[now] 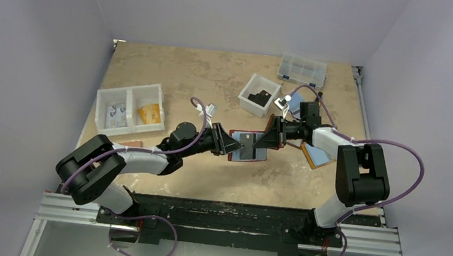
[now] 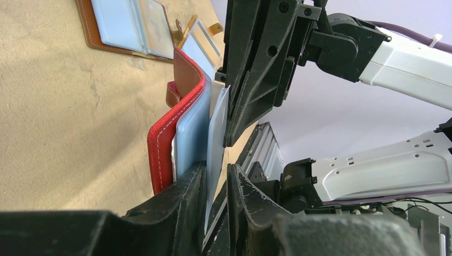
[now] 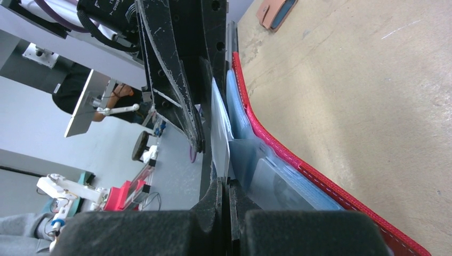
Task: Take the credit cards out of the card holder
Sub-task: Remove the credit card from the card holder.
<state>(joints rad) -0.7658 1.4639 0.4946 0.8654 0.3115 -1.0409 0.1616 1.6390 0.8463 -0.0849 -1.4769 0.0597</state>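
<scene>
Left wrist view is showing your left gripper (image 2: 216, 170) pinching narrowly on a sleeve of the dark red card holder (image 2: 160, 144), which is lying open mid-table (image 1: 184, 79), likely bracing it while your right gripper (image 3: 224, 184) is clamping shut on the pale grey-white card (image 3: 219, 128) to draw it out.

You're in a robotics lab: partition walls (image 1: 243, 9) box in the table (image 1: 173, 71), an aluminium mounting rail (image 1: 364, 245) edges it, and another robot arm (image 3: 61, 191) stands beyond.
</scene>
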